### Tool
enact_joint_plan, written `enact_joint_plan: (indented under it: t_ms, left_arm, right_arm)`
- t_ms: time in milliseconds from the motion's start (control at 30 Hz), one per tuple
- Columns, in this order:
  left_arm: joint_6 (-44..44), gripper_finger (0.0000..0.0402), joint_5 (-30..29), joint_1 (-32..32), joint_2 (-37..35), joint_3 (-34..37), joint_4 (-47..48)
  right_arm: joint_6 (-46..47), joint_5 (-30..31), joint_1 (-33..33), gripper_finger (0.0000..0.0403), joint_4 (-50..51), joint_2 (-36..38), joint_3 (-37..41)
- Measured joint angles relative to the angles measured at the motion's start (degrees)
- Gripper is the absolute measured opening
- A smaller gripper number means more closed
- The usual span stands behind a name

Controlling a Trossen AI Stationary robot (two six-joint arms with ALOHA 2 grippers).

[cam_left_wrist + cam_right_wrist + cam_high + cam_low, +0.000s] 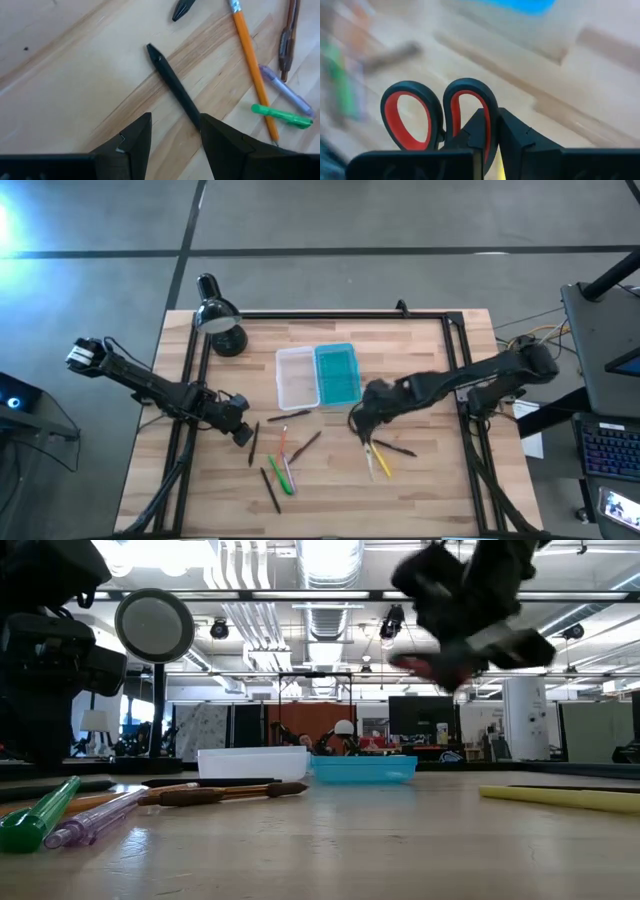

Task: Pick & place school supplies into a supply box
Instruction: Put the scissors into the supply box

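- scissors [440, 117] hang clamped by one red-lined handle loop in the right gripper [492, 132], lifted off the table just in front of the box [318, 376], likely so they can swing over the clear tray
- box sits with its blue lid [338, 374] folded flat beside the tray, leaving it free to load
- left gripper [172, 137], fingers spread, hovers by a black pen [175, 90] in front of and left of the box; green marker [282, 116] and orange pencil [252, 65] wait nearby

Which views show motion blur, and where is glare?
Right wrist view: the table behind is smeared, while the scissors in the right claw look sharp. Low view: that claw is blurred. High view: glare at the top left corner. Left wrist view: sharp.
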State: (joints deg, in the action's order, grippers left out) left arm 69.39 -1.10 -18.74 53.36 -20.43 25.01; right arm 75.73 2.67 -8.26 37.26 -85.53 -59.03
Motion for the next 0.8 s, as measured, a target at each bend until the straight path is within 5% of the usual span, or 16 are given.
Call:
enact_joint_plan:
  t_ms: [200, 467, 800]
  left_arm:
    - [-0.6, 0.0151, -1.9, 0.0, 0.0, 0.0, -1.5]
    - [-0.7, 0.0151, -3.4, -0.2, 0.0, -2.2, -1.4]
    - [-0.3, 0.0151, -13.3, -1.9, -0.1, -7.1, -0.4]
  right_arm:
    - [-5.0, 4.4, 11.1, 0.0019, -11.1, -0.8, -4.5]
    - [-20.0, 0.6, 22.4, 0.0020, -15.3, -20.6, -23.3]
    - [-31.7, -2.6, 24.9, 0.0021, -7.9, -40.1, -43.2]
